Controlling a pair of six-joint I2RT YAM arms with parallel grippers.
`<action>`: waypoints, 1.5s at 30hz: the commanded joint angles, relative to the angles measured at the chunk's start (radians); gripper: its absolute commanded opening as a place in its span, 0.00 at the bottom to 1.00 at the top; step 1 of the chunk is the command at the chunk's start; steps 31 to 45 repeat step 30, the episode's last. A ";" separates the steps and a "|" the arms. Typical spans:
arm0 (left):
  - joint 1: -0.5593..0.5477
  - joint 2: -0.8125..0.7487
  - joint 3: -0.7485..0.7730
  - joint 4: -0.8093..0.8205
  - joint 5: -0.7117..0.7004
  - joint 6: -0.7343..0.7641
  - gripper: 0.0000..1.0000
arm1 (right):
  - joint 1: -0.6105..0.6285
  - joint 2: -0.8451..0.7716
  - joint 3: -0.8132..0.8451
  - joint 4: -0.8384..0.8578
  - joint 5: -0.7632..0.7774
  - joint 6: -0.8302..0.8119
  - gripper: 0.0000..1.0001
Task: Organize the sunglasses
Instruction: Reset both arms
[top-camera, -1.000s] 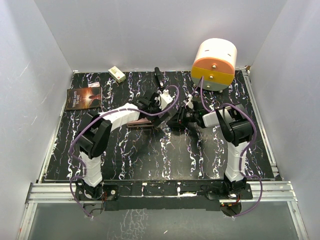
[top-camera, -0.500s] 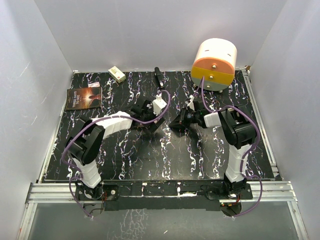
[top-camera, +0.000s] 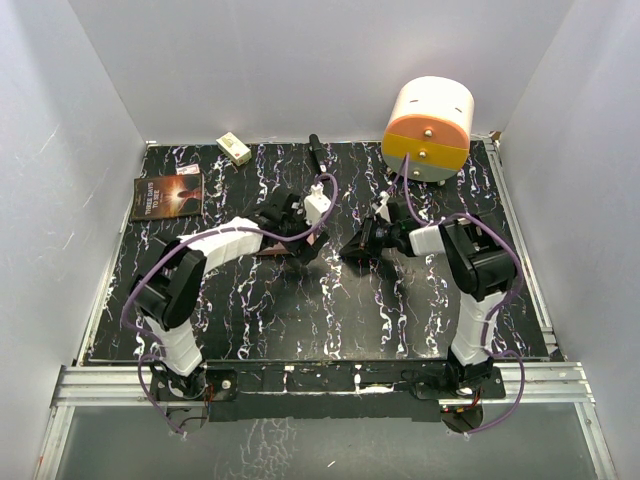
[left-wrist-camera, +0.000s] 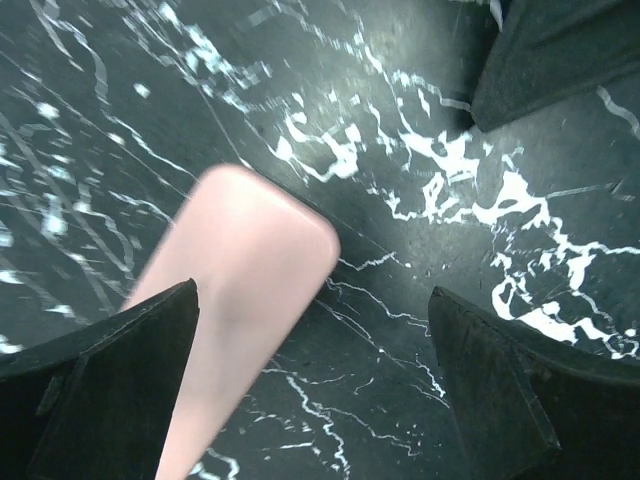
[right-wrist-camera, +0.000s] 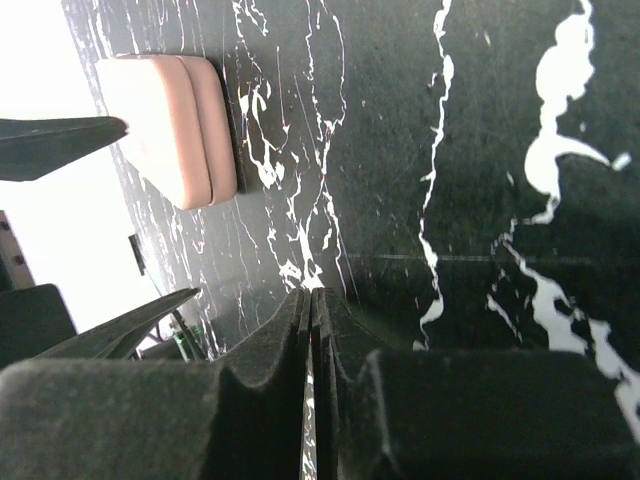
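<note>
1 pink case (left-wrist-camera: 240, 300); left gripper (left-wrist-camera: 315, 375) agape; right gripper (right-wrist-camera: 312, 335) pinched tight

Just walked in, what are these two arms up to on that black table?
Two robot arms are meant to tidy away sunglasses. The left gripper hangs wide open just above one end of a pink glasses case, which lies shut on the marbled table; it is not gripping it. The right gripper is shut on nothing, a little to the case's side. The sunglasses themselves are not in view.
</note>
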 joint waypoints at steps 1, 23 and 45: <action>0.000 -0.141 0.229 -0.199 -0.083 0.038 0.97 | 0.002 -0.156 0.081 -0.180 0.147 -0.149 0.15; 0.363 -0.547 0.181 -0.353 -0.353 -0.131 0.97 | 0.000 -0.656 0.302 -0.648 0.490 -0.313 0.97; 0.407 -0.653 0.139 -0.332 -0.414 -0.119 0.97 | 0.000 -0.753 0.359 -0.715 0.614 -0.362 0.98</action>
